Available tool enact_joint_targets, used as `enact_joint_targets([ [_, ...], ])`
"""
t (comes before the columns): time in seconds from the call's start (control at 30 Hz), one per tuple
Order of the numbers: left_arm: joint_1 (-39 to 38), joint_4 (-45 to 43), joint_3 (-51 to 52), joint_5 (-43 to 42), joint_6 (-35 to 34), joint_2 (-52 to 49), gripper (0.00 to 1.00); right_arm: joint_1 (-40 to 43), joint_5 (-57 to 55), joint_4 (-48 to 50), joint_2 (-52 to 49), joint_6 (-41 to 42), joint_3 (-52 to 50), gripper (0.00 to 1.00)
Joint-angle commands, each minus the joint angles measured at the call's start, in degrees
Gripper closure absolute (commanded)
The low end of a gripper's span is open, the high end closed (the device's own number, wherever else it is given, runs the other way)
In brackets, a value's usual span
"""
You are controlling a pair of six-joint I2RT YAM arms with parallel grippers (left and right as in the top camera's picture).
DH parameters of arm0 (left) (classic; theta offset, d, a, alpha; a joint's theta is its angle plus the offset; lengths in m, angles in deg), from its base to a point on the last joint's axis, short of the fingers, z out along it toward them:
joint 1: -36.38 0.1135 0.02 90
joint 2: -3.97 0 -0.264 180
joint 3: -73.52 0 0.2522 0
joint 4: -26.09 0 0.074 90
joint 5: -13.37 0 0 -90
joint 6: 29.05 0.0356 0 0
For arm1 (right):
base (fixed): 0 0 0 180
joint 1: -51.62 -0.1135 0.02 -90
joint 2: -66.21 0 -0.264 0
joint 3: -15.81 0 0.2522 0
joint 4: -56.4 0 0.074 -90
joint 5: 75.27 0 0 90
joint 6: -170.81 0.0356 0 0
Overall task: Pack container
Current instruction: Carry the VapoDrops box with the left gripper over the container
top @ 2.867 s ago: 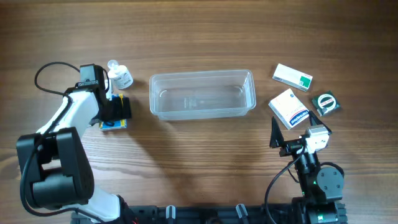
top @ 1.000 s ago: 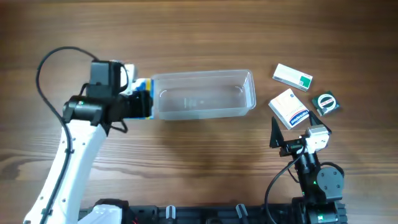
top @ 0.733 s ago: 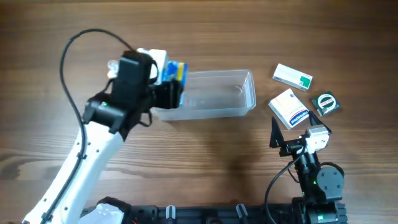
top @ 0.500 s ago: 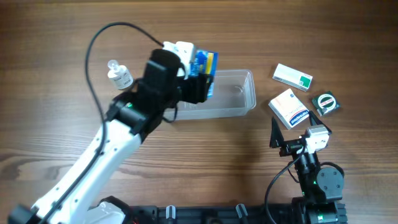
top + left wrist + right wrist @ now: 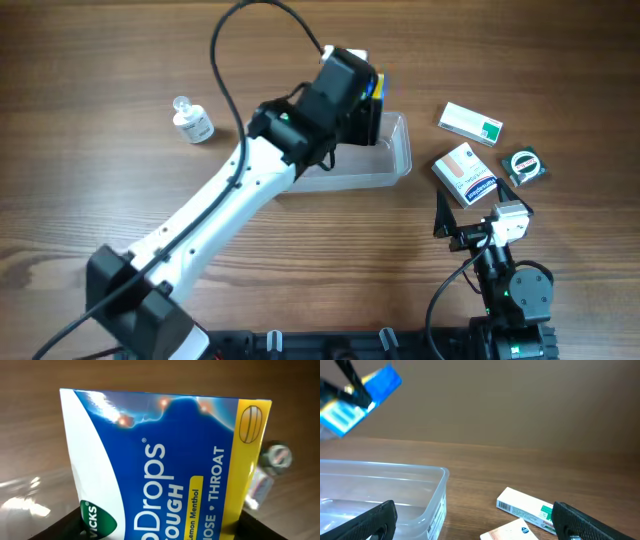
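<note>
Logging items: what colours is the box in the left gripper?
The box is blue with white and a yellow band; left wrist view.

Hides half the container (image 5: pixel 403 150) under the left arm (image 5: pixel 230 190); crops the blue box (image 5: pixel 165 470) at bottom; blurs a small dark pack behind.

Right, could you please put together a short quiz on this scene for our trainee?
1. What does the left pincer hold? A a sponge; B a blue and yellow cough-drop box; C a spoon.
2. True or false: the cough-drop box already lies on the floor of the container.
3. Fill in: the right pincer has its jaws ___.
Key: 1 B. 2 False: it hangs in the air above the container. 3 open.
</note>
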Motion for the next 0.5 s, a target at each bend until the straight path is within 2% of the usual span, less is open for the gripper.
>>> enact_joint_targets([
  [0.0, 1.70, 2.01, -0.98, 5.29, -2.97, -0.83, 0.29, 0.04, 0.50, 0.20, 0.31, -0.57, -0.09, 0.00],
  [0.2, 3.78, 5.14, -0.96, 4.85, -4.09, -2.97, 0.32, 0.04, 0.50, 0.20, 0.31, -0.57, -0.09, 0.00],
  [0.33, 3.80, 5.40, -0.96, 4.85, -4.42, -6.51, 0.30, 0.04, 0.50, 0.20, 0.31, -0.57, -0.09, 0.00],
  [0.47, 4.09, 5.79, -0.92, 4.85, -10.03, -8.17, 0.30, 0.04, 0.50, 0.20, 0.31, -0.57, -0.09, 0.00],
])
